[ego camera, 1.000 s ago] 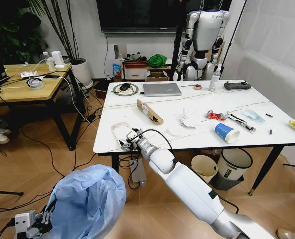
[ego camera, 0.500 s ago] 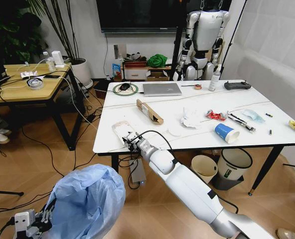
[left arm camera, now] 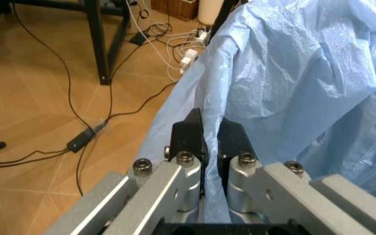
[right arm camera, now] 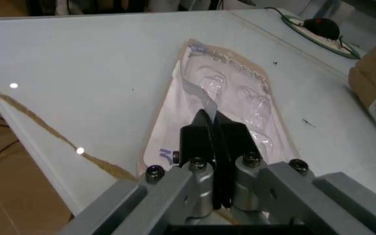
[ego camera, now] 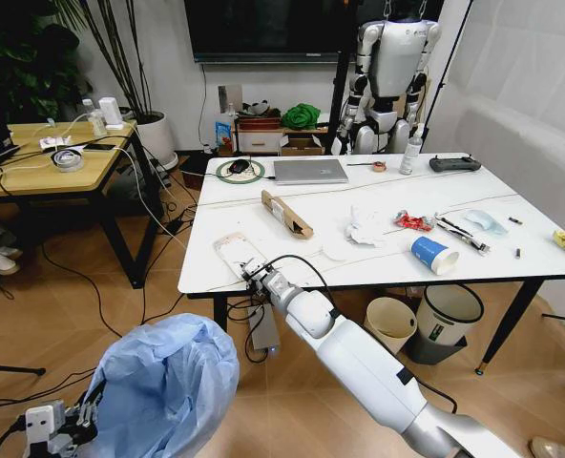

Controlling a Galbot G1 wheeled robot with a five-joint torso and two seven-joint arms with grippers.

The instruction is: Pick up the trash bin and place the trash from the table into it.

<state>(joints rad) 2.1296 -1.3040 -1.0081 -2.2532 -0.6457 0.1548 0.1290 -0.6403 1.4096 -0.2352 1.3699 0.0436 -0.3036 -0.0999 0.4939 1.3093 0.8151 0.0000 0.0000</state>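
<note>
Head view: the right arm stretches up and left to the worktop's (ego camera: pixel 263 215) near-left corner, its gripper (ego camera: pixel 255 275) pinching a flat clear packet (ego camera: pixel 237 253). Low at near left, the left gripper (left arm camera: pixel 209 138) clamps the trash bin's (ego camera: pixel 163 391) blue liner.

We note our right arm stretched forward, its gripper (ego camera: pixel 255 274) low at the near table edge, fingers (right arm camera: pixel 230 139) pressed together. Our left gripper (left arm camera: pixel 211 137) sits low at our left, fingers clamped on blue plastic.
</note>
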